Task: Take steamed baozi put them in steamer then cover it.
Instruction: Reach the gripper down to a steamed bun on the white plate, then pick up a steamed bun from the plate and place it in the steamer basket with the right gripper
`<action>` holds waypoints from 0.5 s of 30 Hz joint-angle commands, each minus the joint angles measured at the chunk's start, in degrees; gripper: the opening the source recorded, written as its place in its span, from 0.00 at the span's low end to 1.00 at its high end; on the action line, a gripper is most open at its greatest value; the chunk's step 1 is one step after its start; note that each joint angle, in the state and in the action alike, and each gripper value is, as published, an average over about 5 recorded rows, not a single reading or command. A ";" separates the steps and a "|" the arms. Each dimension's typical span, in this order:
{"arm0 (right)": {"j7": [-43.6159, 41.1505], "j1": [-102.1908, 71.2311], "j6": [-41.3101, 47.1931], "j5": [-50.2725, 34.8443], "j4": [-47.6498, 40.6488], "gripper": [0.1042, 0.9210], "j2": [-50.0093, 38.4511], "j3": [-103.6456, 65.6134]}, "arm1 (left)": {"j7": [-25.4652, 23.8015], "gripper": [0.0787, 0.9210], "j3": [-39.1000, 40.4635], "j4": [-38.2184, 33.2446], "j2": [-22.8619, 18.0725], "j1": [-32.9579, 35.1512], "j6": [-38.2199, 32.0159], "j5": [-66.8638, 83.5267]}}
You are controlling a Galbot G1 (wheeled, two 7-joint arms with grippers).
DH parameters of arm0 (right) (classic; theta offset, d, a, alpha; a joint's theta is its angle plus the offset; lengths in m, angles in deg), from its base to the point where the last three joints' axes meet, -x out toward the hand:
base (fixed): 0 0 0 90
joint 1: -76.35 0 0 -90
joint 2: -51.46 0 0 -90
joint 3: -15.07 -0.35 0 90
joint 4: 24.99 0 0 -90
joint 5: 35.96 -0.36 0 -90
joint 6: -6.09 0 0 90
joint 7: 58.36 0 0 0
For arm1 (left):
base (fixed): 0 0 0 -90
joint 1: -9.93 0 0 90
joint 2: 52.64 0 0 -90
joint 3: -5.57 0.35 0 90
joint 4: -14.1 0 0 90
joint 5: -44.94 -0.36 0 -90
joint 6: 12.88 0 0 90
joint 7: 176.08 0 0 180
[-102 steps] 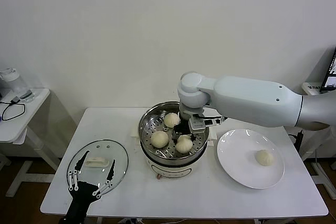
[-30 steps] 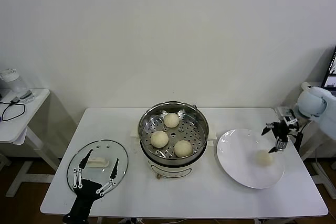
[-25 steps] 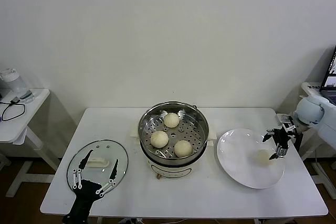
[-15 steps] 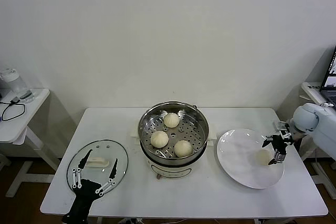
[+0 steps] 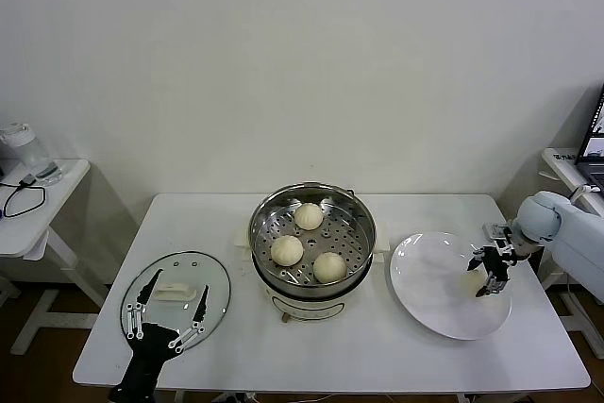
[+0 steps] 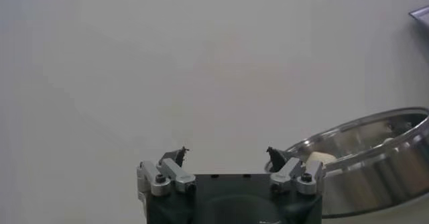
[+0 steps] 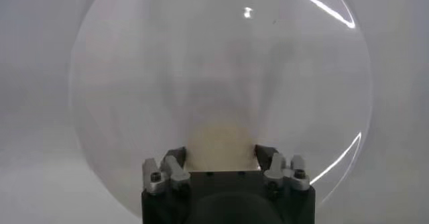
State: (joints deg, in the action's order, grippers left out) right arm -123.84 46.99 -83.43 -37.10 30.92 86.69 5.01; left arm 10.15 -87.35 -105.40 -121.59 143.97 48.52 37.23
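Baozi (image 7: 220, 143) between right gripper (image 7: 222, 158) (wrist view).

The head view looks forward and down over the whole table (image 5: 330, 346). The left wrist view looks level and mostly at the wall, with the steamer (image 6: 365, 161) at the lower right. The right wrist view faces straight down, close over the plate (image 7: 221, 64); the head view shares both.

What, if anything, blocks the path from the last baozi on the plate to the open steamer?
Nothing visible does. The last baozi lies on the plate, with the right gripper open around it. The steamer is uncovered, holds three buns with free floor, and only bare table lies between.
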 commanded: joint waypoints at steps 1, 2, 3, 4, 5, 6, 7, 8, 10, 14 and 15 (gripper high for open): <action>-1.92 5.01 -0.04 0.17 1.41 0.70 0.19 1.06 | 0.01 0.88 -0.11 -0.29 0.07 -0.06 0.09 0.05; -2.82 6.67 -0.05 -0.04 1.86 0.70 0.23 1.21 | 0.01 0.88 -0.09 -0.32 0.09 -0.07 0.11 0.05; -3.86 8.77 -0.06 -0.46 2.35 0.70 0.35 1.79 | 0.01 0.88 -0.06 -0.32 0.13 -0.08 0.11 0.04; -5.08 11.48 -0.03 -1.39 2.91 0.69 0.60 2.97 | 0.00 0.88 -0.03 -0.32 0.18 -0.08 0.11 0.04; -6.26 14.22 0.01 -2.48 3.44 0.69 0.92 4.39 | 0.00 0.88 0.00 -0.32 0.23 -0.08 0.11 0.04; -7.30 17.04 0.13 -3.81 3.95 0.69 1.34 6.26 | 0.00 0.88 0.04 -0.34 0.27 -0.09 0.10 0.05; -8.47 20.08 0.30 -5.37 4.50 0.69 1.92 8.54 | 0.00 0.88 0.07 -0.37 0.32 -0.10 0.09 0.04; -9.58 23.36 0.56 -7.10 5.08 0.69 2.66 10.93 | 0.00 0.88 0.11 -0.42 0.37 -0.11 0.08 0.04; -11.72 29.88 1.34 -10.17 6.27 0.69 4.68 15.70 | 0.00 0.88 0.15 -0.57 0.46 -0.14 0.06 0.04; -14.88 41.07 3.49 -16.75 9.11 0.68 10.00 23.96 | 0.00 0.88 0.19 -1.01 0.55 -0.24 0.02 0.05; -15.01 42.81 4.04 -18.42 9.80 0.69 11.36 25.31 | 0.00 0.88 0.20 -1.11 0.56 -0.28 0.00 0.07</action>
State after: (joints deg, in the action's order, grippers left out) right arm -131.68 65.89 -82.10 -43.71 35.83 90.32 14.83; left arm 10.16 -87.16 -106.19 -121.08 143.74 48.57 37.27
